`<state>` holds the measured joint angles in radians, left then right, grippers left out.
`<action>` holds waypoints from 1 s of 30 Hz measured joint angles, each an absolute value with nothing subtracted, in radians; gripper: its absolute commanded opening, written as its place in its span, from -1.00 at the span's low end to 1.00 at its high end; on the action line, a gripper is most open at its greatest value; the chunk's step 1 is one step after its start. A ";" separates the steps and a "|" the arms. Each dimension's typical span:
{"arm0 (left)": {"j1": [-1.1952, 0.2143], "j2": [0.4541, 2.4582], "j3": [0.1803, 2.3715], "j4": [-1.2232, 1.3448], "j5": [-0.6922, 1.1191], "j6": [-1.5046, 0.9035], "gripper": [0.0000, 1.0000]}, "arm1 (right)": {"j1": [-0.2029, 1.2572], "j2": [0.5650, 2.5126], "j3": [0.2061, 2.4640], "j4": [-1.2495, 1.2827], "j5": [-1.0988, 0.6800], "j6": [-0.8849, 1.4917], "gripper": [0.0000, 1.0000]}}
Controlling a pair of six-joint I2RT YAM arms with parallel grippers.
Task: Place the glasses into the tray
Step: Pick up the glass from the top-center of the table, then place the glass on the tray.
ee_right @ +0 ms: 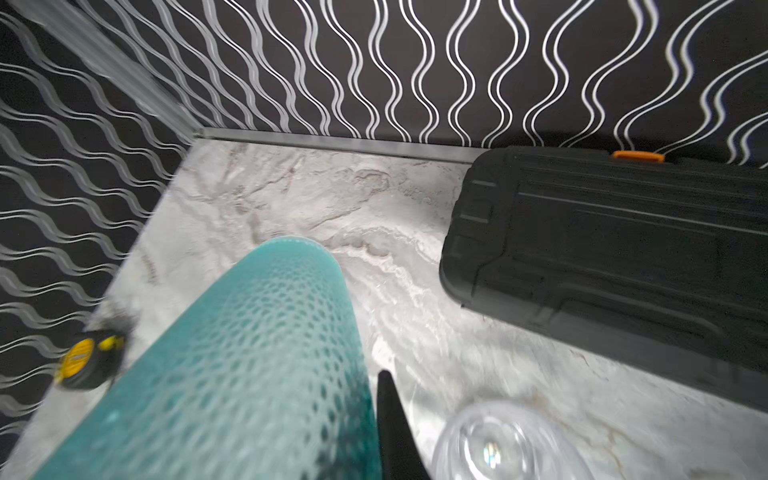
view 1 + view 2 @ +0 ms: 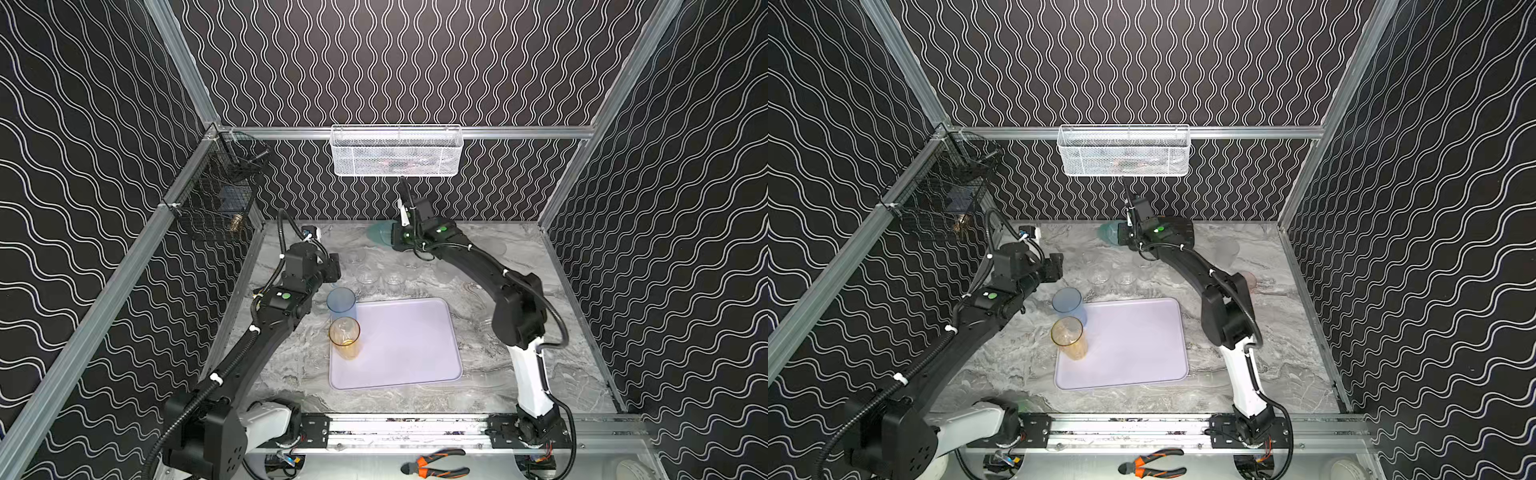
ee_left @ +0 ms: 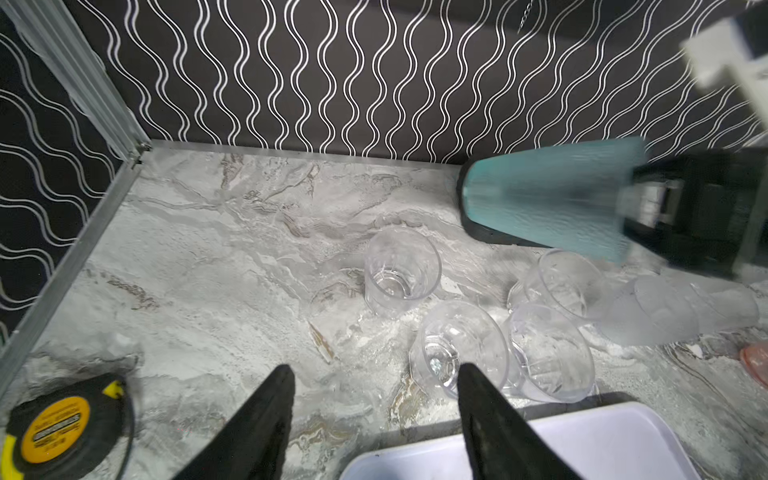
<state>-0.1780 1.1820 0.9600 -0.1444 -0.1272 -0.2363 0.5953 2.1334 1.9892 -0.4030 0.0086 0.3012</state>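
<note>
Right wrist view: we've got the teal glass (image 1: 257, 353) on its side, the right gripper (image 3: 640, 203) clamped on it beside the black case (image 1: 602, 249). We see the blue glass (image 2: 340, 302) and amber glass (image 2: 345, 337) upright at the tray (image 2: 415, 357) edge, with the clear glasses (image 3: 402, 270) behind the tray. Our left gripper (image 3: 376, 370) gapes, holding nothing.

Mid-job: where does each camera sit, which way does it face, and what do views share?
Both top views: high over the front rail, facing down and back; left arm, right arm, tray and amber glass show.
Left wrist: on the left arm, facing the back wall over clear glasses; the open left gripper shows.
Right wrist: on the right arm, facing the back-left corner; the right gripper, shut on the teal glass, shows.
Shared: both wrist views show the teal glass and tape measure.
</note>
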 measured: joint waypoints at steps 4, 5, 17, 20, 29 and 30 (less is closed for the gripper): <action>-0.178 1.178 1.021 -0.208 -0.146 -0.236 0.33 | 0.620 2.021 1.922 -0.464 -0.009 0.306 -1.00; -0.178 1.177 1.037 -0.230 -0.151 -0.237 0.33 | 0.633 1.996 1.914 -0.494 -0.009 0.306 -1.00; -0.178 1.133 1.119 -0.455 -0.134 -0.240 0.33 | 0.879 1.863 1.769 -0.981 0.146 0.187 -1.00; -0.178 1.121 1.103 -0.471 -0.126 -0.244 0.33 | 0.955 1.848 1.684 -1.071 0.155 0.194 -1.00; -0.178 1.106 1.051 -0.493 -0.102 -0.263 0.33 | 1.111 1.853 1.542 -1.095 0.144 0.290 -1.00; -0.178 1.105 1.048 -0.493 -0.103 -0.263 0.33 | 1.121 1.860 1.542 -1.090 0.144 0.301 -1.00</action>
<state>-0.1780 1.1046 1.0477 -0.4931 -0.1028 -0.2634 1.1213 1.8603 1.5425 -1.0897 0.1436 0.3008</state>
